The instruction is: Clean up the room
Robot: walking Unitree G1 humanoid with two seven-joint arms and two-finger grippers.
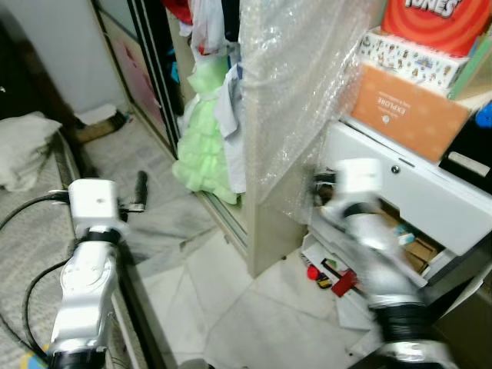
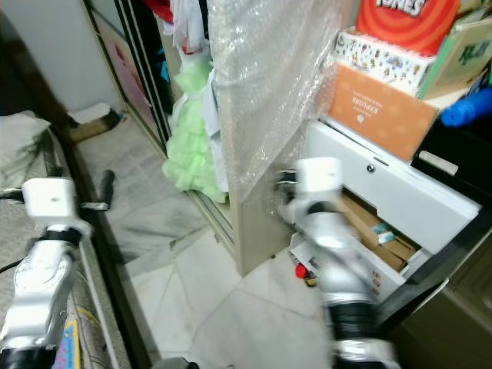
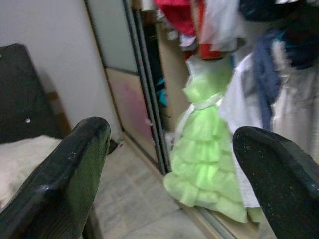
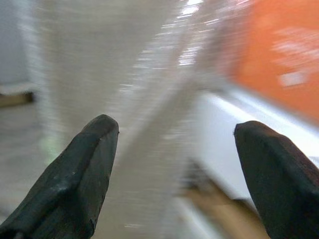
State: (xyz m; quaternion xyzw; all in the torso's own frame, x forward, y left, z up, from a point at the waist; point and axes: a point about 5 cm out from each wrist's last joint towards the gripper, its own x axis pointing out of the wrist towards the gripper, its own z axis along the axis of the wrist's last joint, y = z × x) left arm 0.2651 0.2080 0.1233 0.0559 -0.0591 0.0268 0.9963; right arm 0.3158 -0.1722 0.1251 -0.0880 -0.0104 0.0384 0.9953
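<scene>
Wardrobe (image 1: 157, 84) open w/ frilly green dress (image 1: 204, 146); both grippers (image 3: 169, 164) (image 4: 174, 169) spread, empty.

I am in a home bedroom: open sliding-door wardrobe (image 1: 165, 92) upper left, hanging frilly pale-green dress (image 1: 204, 134) inside.

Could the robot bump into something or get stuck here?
Maybe. The right gripper is open close to the bubble wrap, so its jaws could snag that sheet. The white drawer sticks out beside the right arm, which might knock it. Small red things lie on the floor below and could get stepped on.
</scene>
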